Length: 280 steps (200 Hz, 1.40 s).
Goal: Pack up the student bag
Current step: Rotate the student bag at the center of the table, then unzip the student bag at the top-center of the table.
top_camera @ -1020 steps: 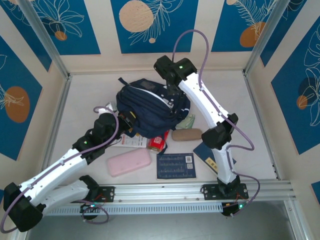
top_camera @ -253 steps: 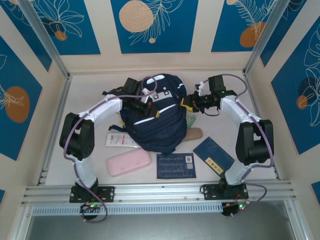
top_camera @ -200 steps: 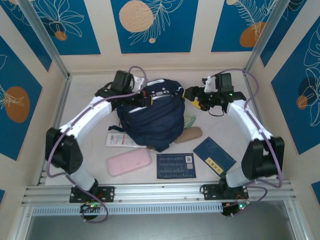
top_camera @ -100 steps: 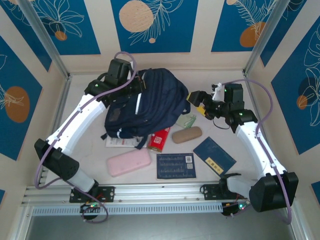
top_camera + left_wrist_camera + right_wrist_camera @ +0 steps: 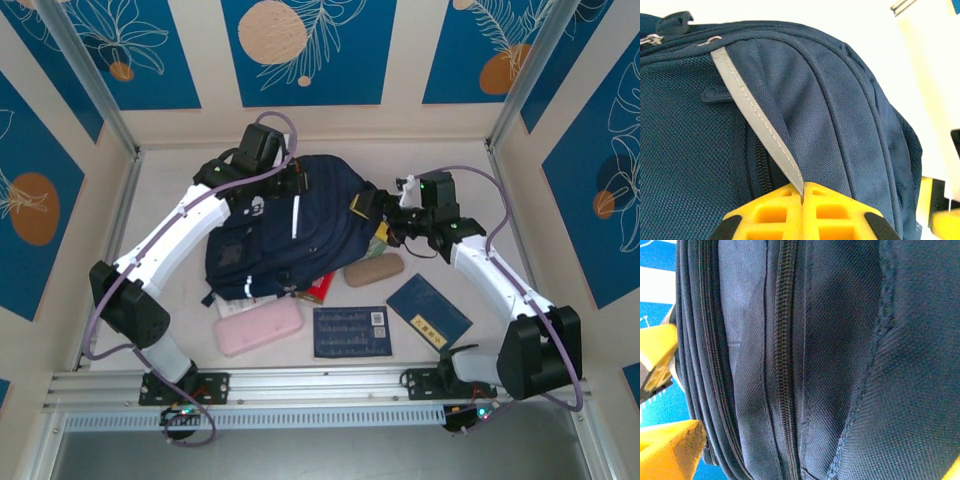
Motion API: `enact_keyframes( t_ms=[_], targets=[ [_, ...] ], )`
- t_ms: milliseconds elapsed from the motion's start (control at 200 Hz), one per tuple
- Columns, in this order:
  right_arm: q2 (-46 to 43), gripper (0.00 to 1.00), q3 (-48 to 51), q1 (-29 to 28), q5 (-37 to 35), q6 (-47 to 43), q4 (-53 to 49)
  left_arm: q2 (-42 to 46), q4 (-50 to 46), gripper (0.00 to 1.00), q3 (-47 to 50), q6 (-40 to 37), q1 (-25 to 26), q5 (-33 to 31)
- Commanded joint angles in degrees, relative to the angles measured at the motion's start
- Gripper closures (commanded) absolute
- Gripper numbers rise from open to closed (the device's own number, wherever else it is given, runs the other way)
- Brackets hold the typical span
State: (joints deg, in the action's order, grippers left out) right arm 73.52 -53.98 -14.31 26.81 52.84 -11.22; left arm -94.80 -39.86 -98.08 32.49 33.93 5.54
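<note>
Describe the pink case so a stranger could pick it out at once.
Start at the big navy student bag in the middle of the table. By its near left corner lies a flat, rounded pink case. It is the sole pink thing, lying left of the dark blue printed card.

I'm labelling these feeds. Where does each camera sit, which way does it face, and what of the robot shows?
Top external: above and behind the robot, looking down at the table; left arm and right arm show, left pincer and right pincer at the student bag.
Left wrist: on the left arm, facing the bag's navy fabric; its yellow fingers pinch a grey reflective stripe.
Right wrist: on the right arm, close to a bag zipper; yellow fingers at the frame's edge.
Shared: the bag shows in all three.
</note>
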Motion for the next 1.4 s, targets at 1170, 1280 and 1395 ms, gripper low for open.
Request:
enact_keyframes(
  t_ms=[1170, 1280, 1395],
  targets=[
    [-5.0, 1.0, 11.7, -6.2, -14.2, 30.4, 19.2, 25.6, 0.5, 0.41, 29.6, -9.5, -1.2, 4.8],
    [-4.7, 1.0, 9.5, -6.1, -13.7, 30.6, 18.4, 32.0, 8.7, 0.41, 40.6, -7.7, -1.2, 8.4],
    [-4.3, 1.0, 7.3, -5.8, -12.9, 30.9, 17.0, 36.0, 13.3, 0.41, 47.8, -6.5, -1.2, 7.7]
  ],
)
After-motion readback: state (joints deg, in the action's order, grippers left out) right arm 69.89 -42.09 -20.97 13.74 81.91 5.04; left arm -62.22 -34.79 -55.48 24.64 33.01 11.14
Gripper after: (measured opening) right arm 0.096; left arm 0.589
